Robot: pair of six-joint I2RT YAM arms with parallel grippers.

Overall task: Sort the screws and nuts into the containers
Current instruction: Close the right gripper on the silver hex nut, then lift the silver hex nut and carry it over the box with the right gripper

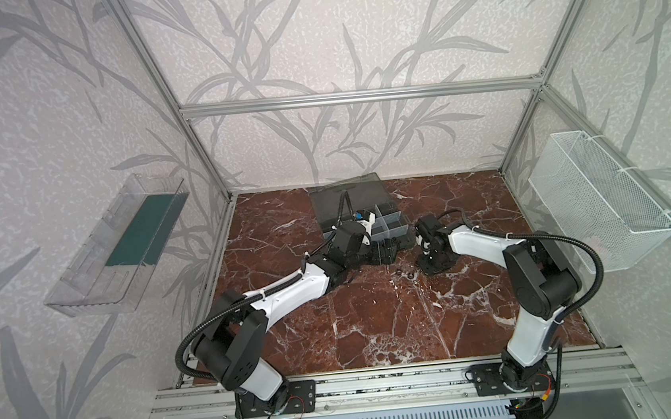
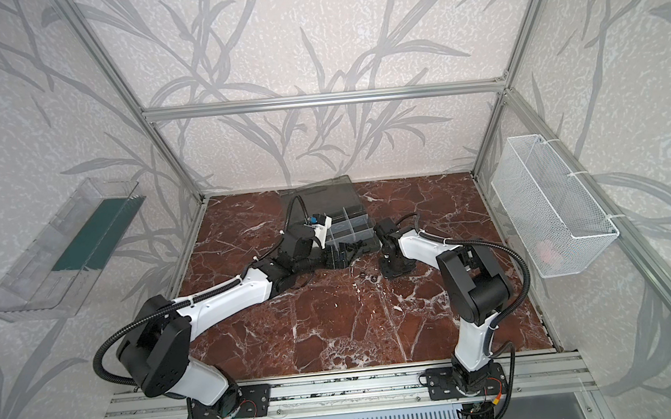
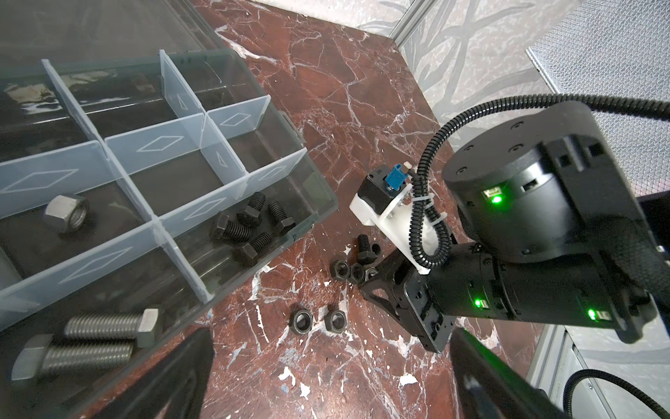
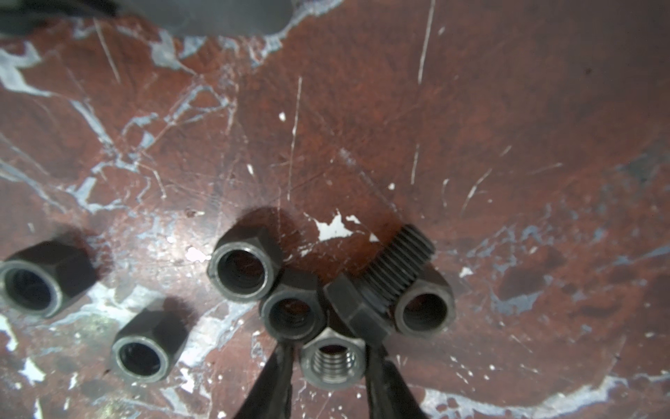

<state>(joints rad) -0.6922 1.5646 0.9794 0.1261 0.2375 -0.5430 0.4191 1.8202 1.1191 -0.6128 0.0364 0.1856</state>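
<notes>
Both top views, table (image 1: 377, 331): red-brown marbled top with white veins; both arms reach from the near rail toward its far half.
Loose black nuts (image 4: 141, 352): 5 on the table in the right wrist view. 2 lie apart from the rest, and 3 are clustered just ahead of the right gripper's fingers.
Black bolt (image 4: 377, 290): lies tilted in that cluster, its threaded shank across 1 of the nuts.
Right gripper (image 4: 329, 353): points down at the table, with its fingers (image 4: 275, 381) on either side of a silver hex nut (image 4: 331, 366) and very close to its flats. I cannot tell whether they press it.
Left gripper (image 3: 330, 362): jaws spread wide with nothing between them, beside the case's near edge.
Organizer case (image 3: 319, 192): dark grey and open, on the table's far half, with translucent dividers.
Compartments, left wrist view: 2 silver bolts (image 3: 90, 341) share 1, a boxed silver nut (image 3: 67, 217) lies alone in another, and stored black bolts (image 3: 250, 228) lie in a corner one.
Lid (image 1: 345, 197): smoky, folded back toward the far wall.
</notes>
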